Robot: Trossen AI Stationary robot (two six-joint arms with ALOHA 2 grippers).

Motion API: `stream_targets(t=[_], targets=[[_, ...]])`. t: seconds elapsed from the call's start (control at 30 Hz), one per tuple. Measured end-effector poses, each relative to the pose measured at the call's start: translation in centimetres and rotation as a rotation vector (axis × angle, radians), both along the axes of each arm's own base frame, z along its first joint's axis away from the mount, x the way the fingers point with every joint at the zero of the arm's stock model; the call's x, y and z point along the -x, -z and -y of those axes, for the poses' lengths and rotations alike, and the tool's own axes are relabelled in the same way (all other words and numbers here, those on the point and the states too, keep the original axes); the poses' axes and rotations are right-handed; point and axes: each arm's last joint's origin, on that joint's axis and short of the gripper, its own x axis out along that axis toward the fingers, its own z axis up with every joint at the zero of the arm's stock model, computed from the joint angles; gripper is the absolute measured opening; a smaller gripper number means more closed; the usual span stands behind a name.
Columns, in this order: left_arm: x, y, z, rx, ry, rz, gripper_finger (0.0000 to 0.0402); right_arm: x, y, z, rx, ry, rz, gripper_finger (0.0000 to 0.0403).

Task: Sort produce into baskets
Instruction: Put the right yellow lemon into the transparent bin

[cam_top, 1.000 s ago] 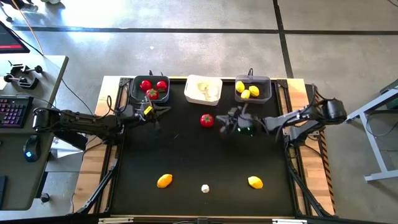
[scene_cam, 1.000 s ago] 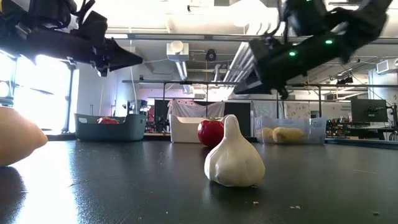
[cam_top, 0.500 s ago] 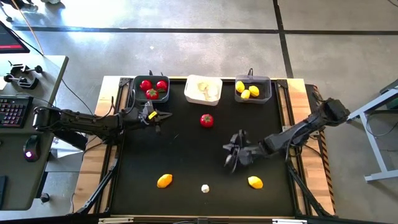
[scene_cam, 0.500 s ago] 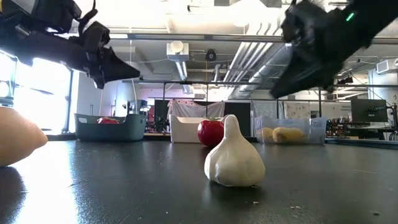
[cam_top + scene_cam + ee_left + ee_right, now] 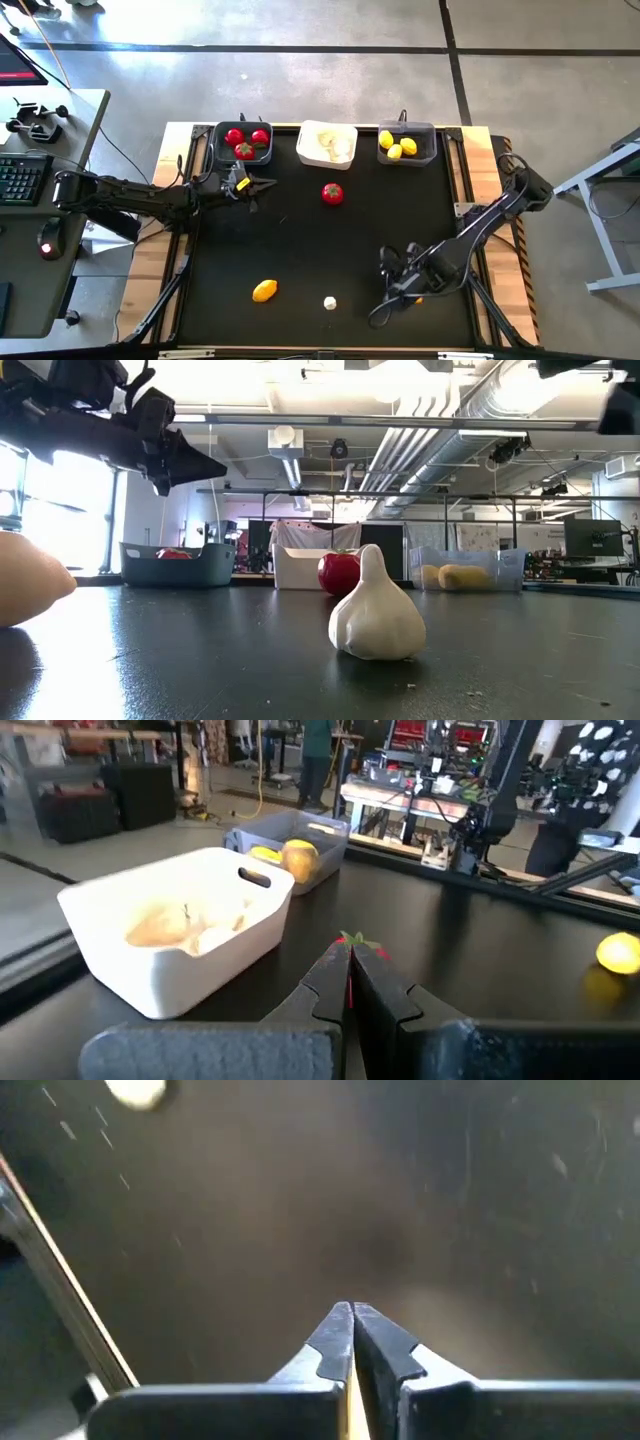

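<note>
Where right tool hovers, lemon mostly hidden

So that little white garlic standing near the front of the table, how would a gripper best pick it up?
Judging by its shape, from straight above, closing on the round belly of the garlic rather than its thin tip. It stands upright with the narrow neck pointing up, so fingers would likely slip off the top. Nothing lies close beside it on the table, so either side seems free.

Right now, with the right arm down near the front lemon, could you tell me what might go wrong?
The right pincer is shut and low over the lemon, which its arm mostly hides; it could knock it away rather than grasp it. A rolling lemon may reach the nearby garlic bulb or the table's front edge.
</note>
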Motion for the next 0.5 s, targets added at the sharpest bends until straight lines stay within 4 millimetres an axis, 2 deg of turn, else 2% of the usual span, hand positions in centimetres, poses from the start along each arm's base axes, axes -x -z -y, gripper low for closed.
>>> stream_targets(t=[0.07,0.17,0.27,0.5], targets=[[-0.02,-0.20,-0.02,-0.021,-0.002,0.014,0.0000,0.18,0.13,-0.24,0.000,-0.010,-0.044,0.0011],[-0.04,-0.54,-0.02,-0.049,0.000,0.040,0.0000,0.20,0.17,-0.71,-0.052,-0.032,-0.092,0.0045],[-0.05,-0.63,-0.02,-0.060,0.001,0.045,0.0000,0.39,0.28,-0.78,-0.096,-0.017,-0.142,0.0102],[-0.05,-0.63,-0.02,-0.064,0.001,0.044,0.0000,0.88,0.67,-0.43,-0.058,0.020,-0.219,0.0248]])
